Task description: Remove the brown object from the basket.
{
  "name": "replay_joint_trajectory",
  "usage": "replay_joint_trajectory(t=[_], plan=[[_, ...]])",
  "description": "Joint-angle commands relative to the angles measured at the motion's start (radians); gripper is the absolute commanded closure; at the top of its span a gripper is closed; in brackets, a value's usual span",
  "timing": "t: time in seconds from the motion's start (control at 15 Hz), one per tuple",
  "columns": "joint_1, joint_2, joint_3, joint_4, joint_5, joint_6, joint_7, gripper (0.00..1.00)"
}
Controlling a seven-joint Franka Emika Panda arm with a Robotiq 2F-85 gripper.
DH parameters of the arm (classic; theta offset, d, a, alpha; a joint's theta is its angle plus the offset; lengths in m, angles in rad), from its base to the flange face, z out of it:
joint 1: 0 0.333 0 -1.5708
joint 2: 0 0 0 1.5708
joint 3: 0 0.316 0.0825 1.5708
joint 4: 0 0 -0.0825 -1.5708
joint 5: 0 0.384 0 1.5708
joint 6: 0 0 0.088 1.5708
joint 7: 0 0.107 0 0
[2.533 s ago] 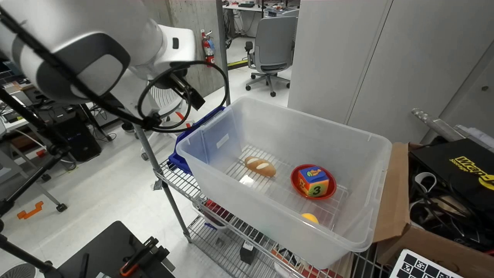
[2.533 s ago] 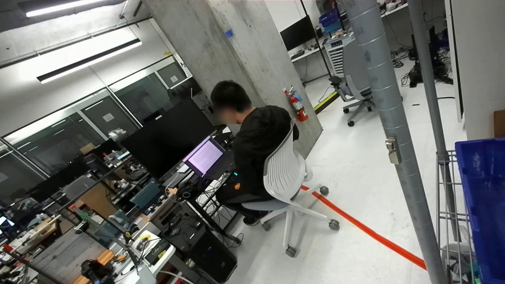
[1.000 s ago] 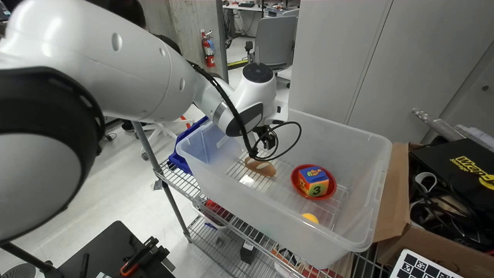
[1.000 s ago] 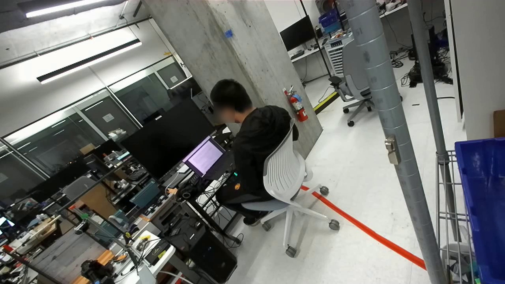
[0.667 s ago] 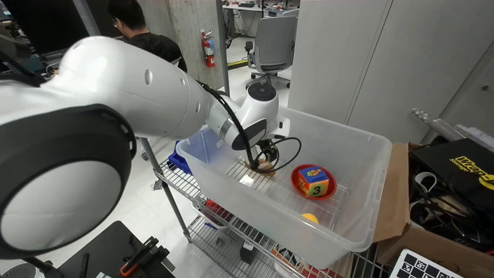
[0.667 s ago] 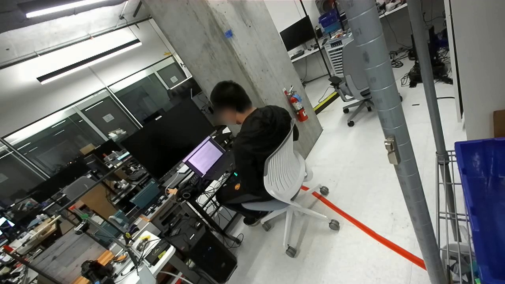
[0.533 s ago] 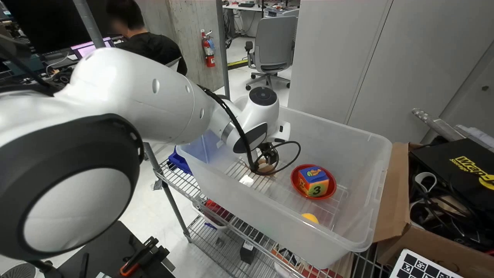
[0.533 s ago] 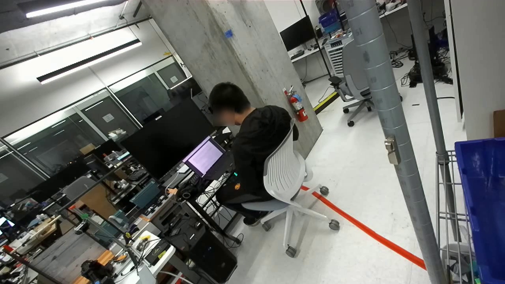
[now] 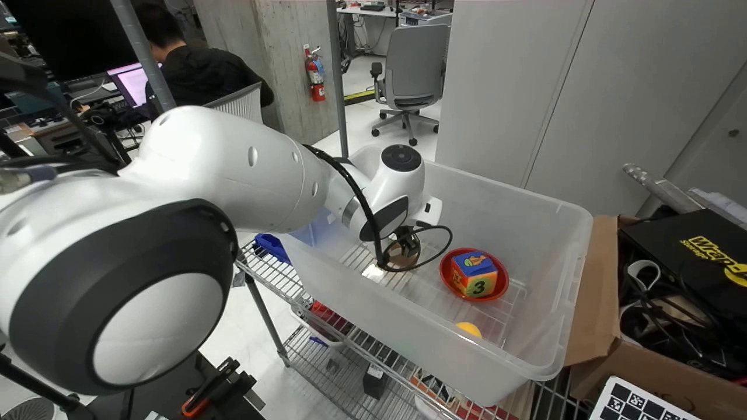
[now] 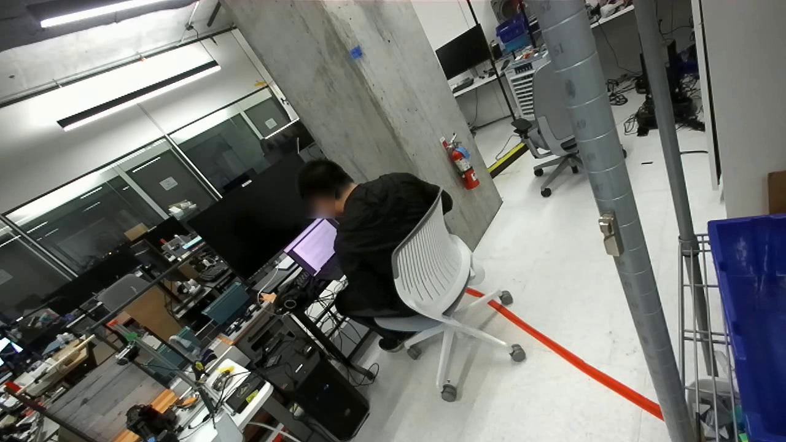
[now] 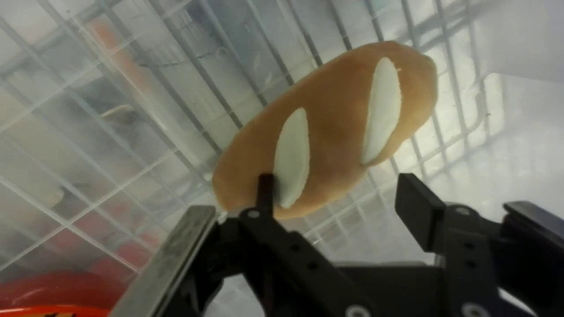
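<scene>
The brown object is a tan bread roll with two pale slashes (image 11: 335,114) lying on the floor of the basket. In an exterior view it is partly hidden (image 9: 401,258) behind my arm and cable. The basket (image 9: 408,332) is a translucent white bin on a wire shelf; in the wrist view its wall shows at the right (image 11: 533,114). My gripper (image 11: 337,187) is open with nothing between its fingers. Its left fingertip overlaps the roll's near end in the wrist view; the right fingertip is apart from it. Whether they touch is unclear. In an exterior view the fingers are partly hidden.
A red bowl (image 9: 448,283) holding a coloured number block (image 9: 474,274) and a yellow ball (image 9: 468,329) lie in the basket. A blue tray (image 9: 271,248) stands beside it, also in an exterior view (image 10: 752,331). A cardboard box (image 9: 592,291) stands at the other end. A cable loops near my gripper.
My arm has swung from the upper left over the basket and lowered toward the roll, slowing lately. The roll stays in place. The seated person has leaned toward the desk.
</scene>
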Motion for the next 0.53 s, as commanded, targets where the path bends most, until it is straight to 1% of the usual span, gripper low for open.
replay_joint_trajectory(t=[0.0,0.07,0.13,0.33,0.4,0.47], plan=[[0.026,0.061,-0.065,0.077,-0.062,-0.048,0.098,0.58],[0.029,0.075,-0.080,0.091,-0.074,-0.054,0.117,0.65],[0.033,0.084,-0.092,0.101,-0.083,-0.063,0.135,0.74],[0.044,0.084,-0.097,0.117,-0.100,-0.106,0.166,0.95],[0.048,0.077,-0.093,0.117,-0.103,-0.124,0.168,0.99],[0.056,0.053,-0.082,0.101,-0.107,-0.146,0.159,1.00]])
